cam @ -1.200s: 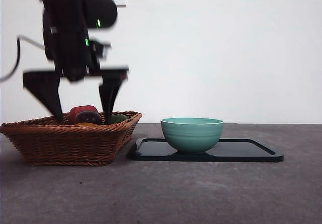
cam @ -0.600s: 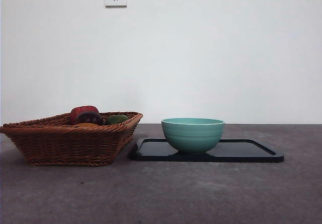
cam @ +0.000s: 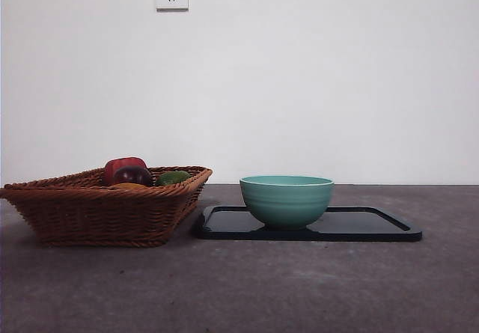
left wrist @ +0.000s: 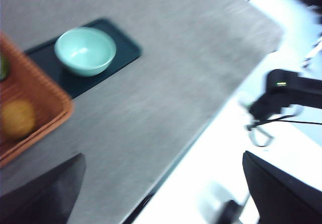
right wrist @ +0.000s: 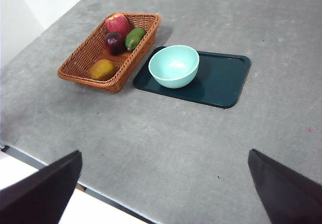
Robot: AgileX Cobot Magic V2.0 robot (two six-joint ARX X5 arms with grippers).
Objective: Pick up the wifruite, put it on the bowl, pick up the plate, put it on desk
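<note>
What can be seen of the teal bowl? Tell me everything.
The bowl is round, teal-green and glossy like ceramic, with faint horizontal ridges outside and a smooth pale rim. It stands upright and looks empty, resting on the left part of a dark tray, beside the wicker basket without visibly touching it. No gripper is near it.

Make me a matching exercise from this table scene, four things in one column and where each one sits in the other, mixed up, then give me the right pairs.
Things
1. wifruite
2. bowl
3. dark tray
4. wicker basket

Places
A. directly on the desk, under the bowl
B. on the desk beside the tray, holding fruit
C. in the basket, at the end away from the red apple
D. on the tray, towards the basket's side

Pairs: 1-C, 2-D, 3-A, 4-B
</note>
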